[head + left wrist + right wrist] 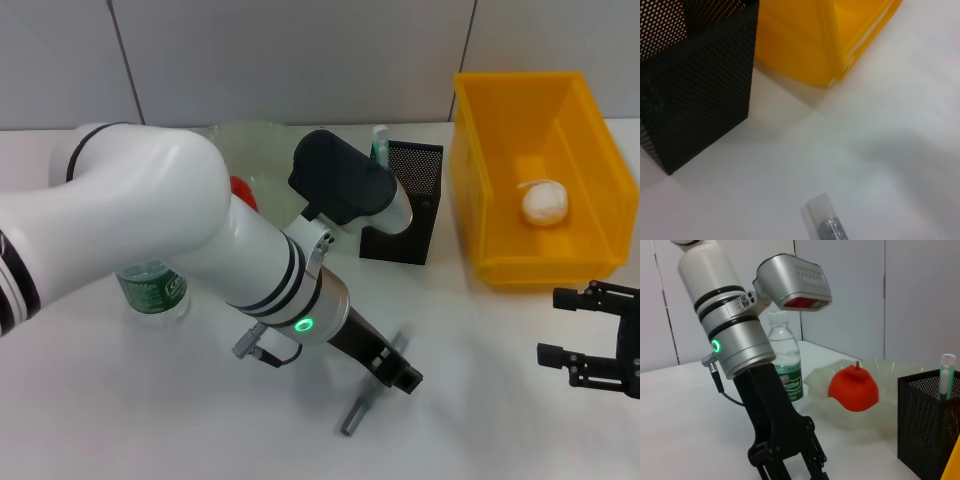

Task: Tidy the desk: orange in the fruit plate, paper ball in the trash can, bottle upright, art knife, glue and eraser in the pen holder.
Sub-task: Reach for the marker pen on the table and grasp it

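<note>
One left claw (385,368) low over the art knife (357,409), grip unclear; right claw (600,335) open, empty

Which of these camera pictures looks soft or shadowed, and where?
Left wrist view: the grey stick at the frame's edge is blurred, and a broad soft shadow darkens the table near it. Head view: the left arm casts a faint shadow beside the left claw. Right wrist view: evenly lit, orange crisp.

Pen holder (405,200) and trash can (540,170) apart; left arm (200,240) blocks holder front.
</note>
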